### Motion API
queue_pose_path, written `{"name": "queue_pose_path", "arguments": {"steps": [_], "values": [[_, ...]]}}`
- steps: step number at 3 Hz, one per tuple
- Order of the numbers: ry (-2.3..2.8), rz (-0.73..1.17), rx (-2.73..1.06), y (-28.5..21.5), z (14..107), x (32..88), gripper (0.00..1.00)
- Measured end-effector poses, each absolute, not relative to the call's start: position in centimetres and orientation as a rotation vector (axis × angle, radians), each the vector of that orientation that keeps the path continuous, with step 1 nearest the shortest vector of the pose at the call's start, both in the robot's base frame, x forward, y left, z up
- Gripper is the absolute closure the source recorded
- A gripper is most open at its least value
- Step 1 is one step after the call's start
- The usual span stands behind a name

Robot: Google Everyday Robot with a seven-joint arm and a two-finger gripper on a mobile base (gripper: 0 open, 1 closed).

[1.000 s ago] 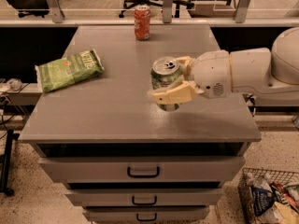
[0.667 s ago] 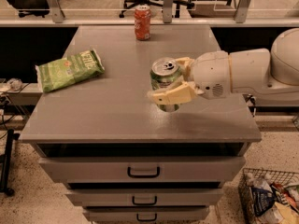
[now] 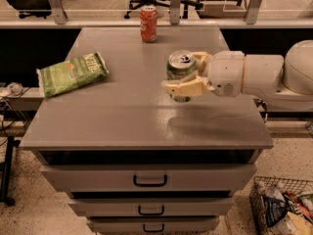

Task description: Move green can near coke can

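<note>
Camera view shows the pincer (image 3: 183, 77) clasped around the green can (image 3: 178, 66) over the right middle of the worktop (image 3: 122, 116), well apart from the coke can (image 3: 148, 23) at the far edge. The grasp looks done; carrying it over and releasing it are not yet done.

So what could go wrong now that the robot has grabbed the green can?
The pincer, over the grey tabletop right of centre, is shut on the dark green aluminium drink can; a loose grip might let it slip and tip. The red-orange aluminium drink can stands far off at the back edge, so pushing too far might knock it over or off.
</note>
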State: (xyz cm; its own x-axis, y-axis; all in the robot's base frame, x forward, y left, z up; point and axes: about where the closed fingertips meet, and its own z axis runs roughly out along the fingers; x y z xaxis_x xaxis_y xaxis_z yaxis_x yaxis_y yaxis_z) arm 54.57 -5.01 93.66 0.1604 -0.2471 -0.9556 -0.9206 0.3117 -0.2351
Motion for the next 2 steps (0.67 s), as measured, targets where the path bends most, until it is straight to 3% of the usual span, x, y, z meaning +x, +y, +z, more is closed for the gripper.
{"name": "queue_pose_path", "arguments": {"steps": [2], "values": [[1.311, 0.582, -1.153, -10.3, 93.8, 65.5, 1.00]]}}
